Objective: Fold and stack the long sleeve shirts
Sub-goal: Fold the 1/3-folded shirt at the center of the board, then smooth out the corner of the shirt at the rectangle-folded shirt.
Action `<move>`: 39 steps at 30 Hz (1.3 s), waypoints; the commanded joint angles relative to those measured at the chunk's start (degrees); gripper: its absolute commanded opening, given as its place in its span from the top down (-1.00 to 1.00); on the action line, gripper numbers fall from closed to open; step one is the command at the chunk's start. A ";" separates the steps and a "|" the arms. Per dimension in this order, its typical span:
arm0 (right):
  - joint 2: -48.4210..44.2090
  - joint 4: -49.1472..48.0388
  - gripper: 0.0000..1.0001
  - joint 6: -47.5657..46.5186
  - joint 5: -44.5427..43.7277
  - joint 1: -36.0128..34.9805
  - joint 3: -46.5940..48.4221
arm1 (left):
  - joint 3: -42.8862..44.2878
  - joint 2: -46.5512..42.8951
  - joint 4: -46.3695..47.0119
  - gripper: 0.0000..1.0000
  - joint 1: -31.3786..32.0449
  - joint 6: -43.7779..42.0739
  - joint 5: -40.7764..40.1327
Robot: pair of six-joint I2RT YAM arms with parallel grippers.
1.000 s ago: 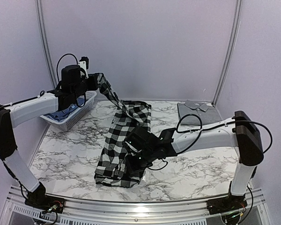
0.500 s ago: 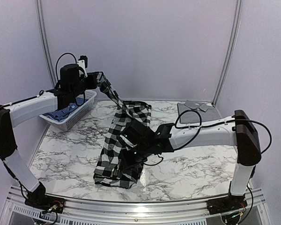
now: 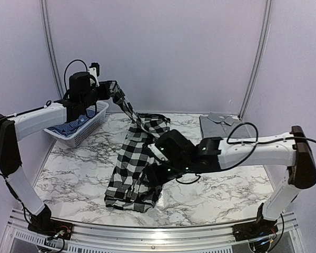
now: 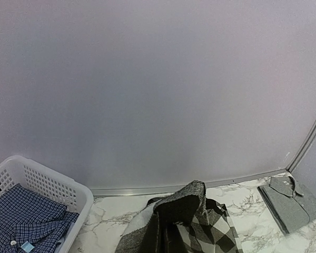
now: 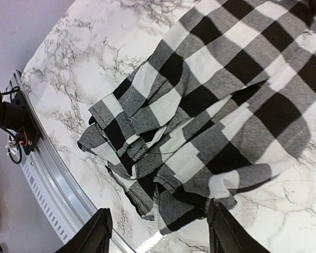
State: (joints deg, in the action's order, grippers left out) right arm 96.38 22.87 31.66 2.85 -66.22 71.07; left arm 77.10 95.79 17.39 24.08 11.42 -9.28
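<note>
There, the fingers (image 5: 97, 232) of the right gripper (image 5: 158, 206) stood spread apart with nothing between them, just above the crumpled lower hem of the black-and-white check shirt (image 3: 130, 164). The left gripper (image 3: 106, 88) was pinched closed on one sleeve, holding it raised above the white basket (image 3: 92, 126) at the far left of the table (image 3: 73, 158). The rest of the shirt lay bunched lengthwise on the marble top. A folded grey shirt (image 3: 221, 125) sat at the far right.
</note>
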 commanded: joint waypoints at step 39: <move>0.30 -40.97 0.60 -12.33 -15.86 -2.05 -29.97 | 4.00 2.34 0.72 1.00 -1.67 1.50 0.66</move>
State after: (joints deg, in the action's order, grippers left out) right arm 96.33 -16.29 20.05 -12.58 -67.57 39.53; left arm 79.02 97.51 17.30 22.76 12.67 -9.06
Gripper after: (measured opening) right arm 0.198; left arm 0.004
